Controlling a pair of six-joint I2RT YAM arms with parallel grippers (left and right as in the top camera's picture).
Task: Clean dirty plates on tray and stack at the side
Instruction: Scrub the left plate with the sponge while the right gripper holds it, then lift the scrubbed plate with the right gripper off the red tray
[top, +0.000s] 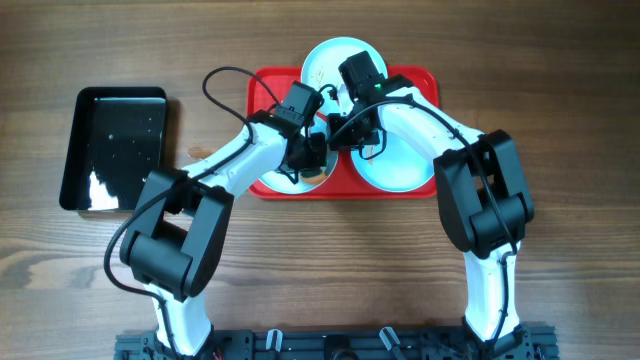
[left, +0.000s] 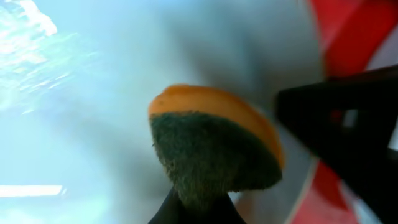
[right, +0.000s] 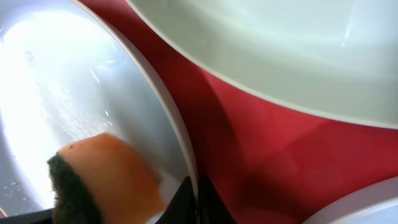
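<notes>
The wooden table (top: 560, 80) carries the red tray (top: 425, 78) at its 12 o'clock edge and a black tray (top: 115, 150) at 9 o'clock. All three plates (top: 400, 180) lie on the red tray. The far plate (top: 325, 60) sits at 12 o'clock and overhangs the tray's rim. The right plate (top: 385, 165) is at 4 o'clock, and the left plate (right: 62, 74) is at 8 o'clock, mostly hidden under the arms from overhead.

Both arms meet over the left plate. The left gripper (left: 193, 214) is closed tight on an orange sponge (left: 211, 155), soft orange face leading. The close view is blurred, so the sponge may be touching the plate or just above it. The right gripper (right: 194, 202) is closed on that plate's rim, one finger on each side of the edge, steadying it.

The job looks to be in its early part. One plate is under the sponge, its surface glistening wet. The other two wait untouched, and no plate is stacked at the side yet. Scrubbing the rest and all of the stacking are left.
</notes>
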